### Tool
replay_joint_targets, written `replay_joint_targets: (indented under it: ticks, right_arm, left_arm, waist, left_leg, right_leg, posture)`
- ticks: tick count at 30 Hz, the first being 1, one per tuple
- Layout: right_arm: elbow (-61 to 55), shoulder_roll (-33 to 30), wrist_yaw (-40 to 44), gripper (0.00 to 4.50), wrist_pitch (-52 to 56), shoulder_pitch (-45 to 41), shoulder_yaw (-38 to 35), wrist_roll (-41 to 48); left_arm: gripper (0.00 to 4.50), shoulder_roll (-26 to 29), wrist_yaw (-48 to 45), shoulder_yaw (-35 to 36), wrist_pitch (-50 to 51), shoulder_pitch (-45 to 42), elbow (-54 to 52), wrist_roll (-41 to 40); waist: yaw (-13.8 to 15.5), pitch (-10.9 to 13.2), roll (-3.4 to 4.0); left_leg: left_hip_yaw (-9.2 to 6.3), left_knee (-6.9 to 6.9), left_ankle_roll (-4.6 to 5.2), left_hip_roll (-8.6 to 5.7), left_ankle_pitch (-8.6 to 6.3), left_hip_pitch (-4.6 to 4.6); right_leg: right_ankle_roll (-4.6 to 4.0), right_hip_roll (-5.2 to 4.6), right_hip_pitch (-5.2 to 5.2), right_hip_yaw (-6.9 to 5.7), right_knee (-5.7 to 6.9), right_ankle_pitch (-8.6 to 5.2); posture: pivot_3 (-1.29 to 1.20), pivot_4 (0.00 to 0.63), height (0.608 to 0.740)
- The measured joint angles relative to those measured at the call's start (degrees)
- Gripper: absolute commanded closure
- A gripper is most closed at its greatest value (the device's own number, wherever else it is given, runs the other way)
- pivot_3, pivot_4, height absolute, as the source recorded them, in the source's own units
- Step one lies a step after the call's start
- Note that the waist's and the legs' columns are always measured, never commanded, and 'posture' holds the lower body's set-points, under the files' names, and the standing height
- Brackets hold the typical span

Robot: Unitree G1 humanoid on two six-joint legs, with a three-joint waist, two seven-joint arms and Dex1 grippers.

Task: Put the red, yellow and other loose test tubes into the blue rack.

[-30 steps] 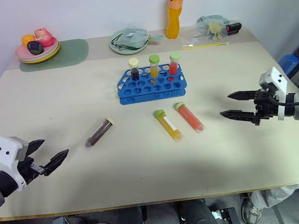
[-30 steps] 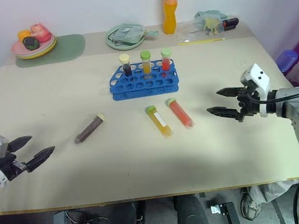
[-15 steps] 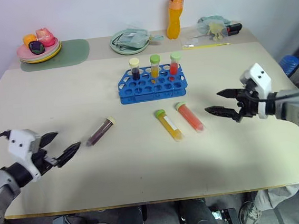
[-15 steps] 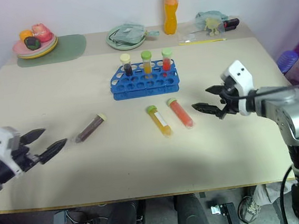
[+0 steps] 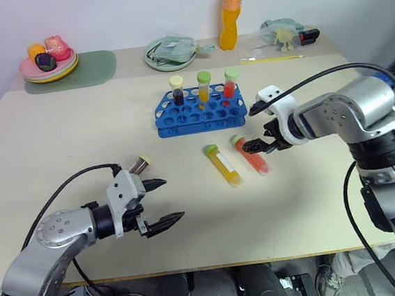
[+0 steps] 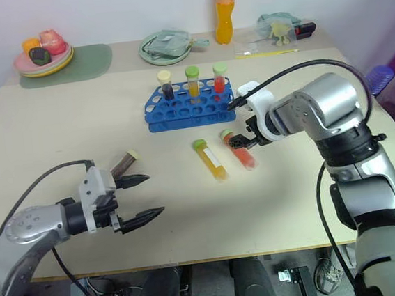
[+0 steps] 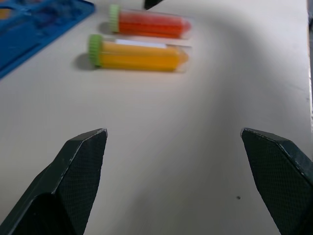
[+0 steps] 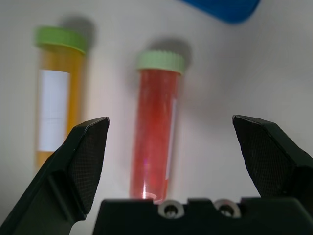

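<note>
The blue rack point(image 5: 201, 111) stands mid-table with three capped tubes upright in its back row. In front of it lie a red tube point(image 5: 252, 157) and a yellow tube point(image 5: 223, 165), both with green caps. My right gripper point(image 8: 168, 125) points down just over the red tube point(image 8: 154, 132), open, one finger on each side, with the yellow tube point(image 8: 56, 103) beside it. A dark tube point(image 6: 122, 162) lies to the left, partly hidden behind my left gripper point(image 5: 172, 199). That gripper is open and empty above the table, aimed toward the yellow tube point(image 7: 139, 55).
Along the back edge are a plate stack with toy fruit point(image 5: 49, 64) on a green mat point(image 5: 95, 68), a green plate with a cloth point(image 5: 171, 54), an orange bottle point(image 5: 228, 19) and a bag of small items point(image 5: 281, 36).
My left gripper swung right, from the table's left edge to in front of the dark tube. My right gripper moved left and tipped down over the red tube. Both stayed open.
</note>
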Motion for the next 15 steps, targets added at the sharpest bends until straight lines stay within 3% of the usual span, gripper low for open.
replay_joint_targets:
  ticks: [11, 15]
  right_arm:
    - [15.05, 6.07, -15.25, 0.05, -0.01, -3.66, 1.39, 8.52]
    - [15.67, 6.17, -18.59, 1.84, 0.0, -3.75, 1.36, 10.28]
  left_arm:
    - [0.0, -1.29, 2.47, -1.73, -2.12, 0.75, -1.49, 2.4]
    - [0.0, -1.29, 3.31, -1.81, -1.63, 0.19, -2.04, 2.37]
  waist:
    - [0.11, 0.0, 0.0]
    - [-0.04, 0.0, 0.0]
  left_leg:
    - [0.08, 0.07, 0.04, -0.01, 0.0, -0.01]
    - [0.08, 0.09, 0.04, 0.01, 0.0, -0.01]
  right_leg:
    - [0.04, 0.18, -0.01, -0.04, 0.07, 0.02]
    - [0.04, 0.25, 0.0, -0.04, 0.1, 0.02]
  posture:
    - [0.0, 0.15, 0.729]
    - [0.0, 0.15, 0.729]
